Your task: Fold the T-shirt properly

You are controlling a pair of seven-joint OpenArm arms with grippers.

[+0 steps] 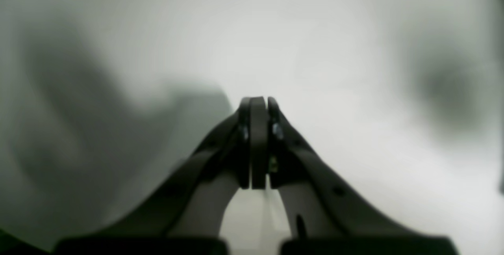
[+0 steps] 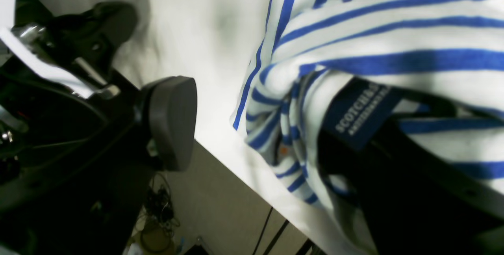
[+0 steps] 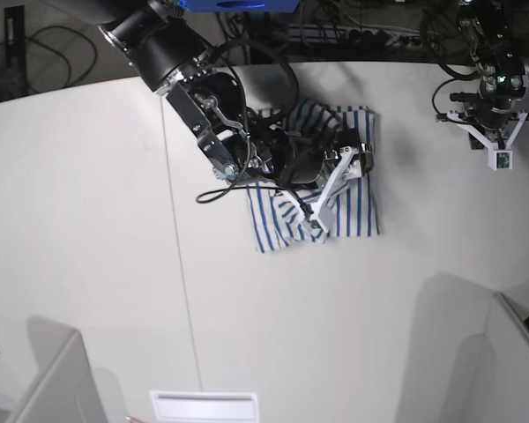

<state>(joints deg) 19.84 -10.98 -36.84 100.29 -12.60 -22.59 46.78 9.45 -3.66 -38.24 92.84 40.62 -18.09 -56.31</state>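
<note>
The T-shirt, white with thin blue stripes, lies loosely bunched and rumpled in the middle of the white table. My right gripper hangs over it with its jaws wide apart. In the right wrist view one finger pad stands clear over the table edge. The other finger is dark and partly covered by a bunched fold of the T-shirt next to its dark tag. My left gripper is shut on nothing, over blurred white surface, far right of the shirt.
A seam runs down the table left of the shirt. Grey panels stand at the front left and front right, with a white slotted piece between them. Cables lie behind the table.
</note>
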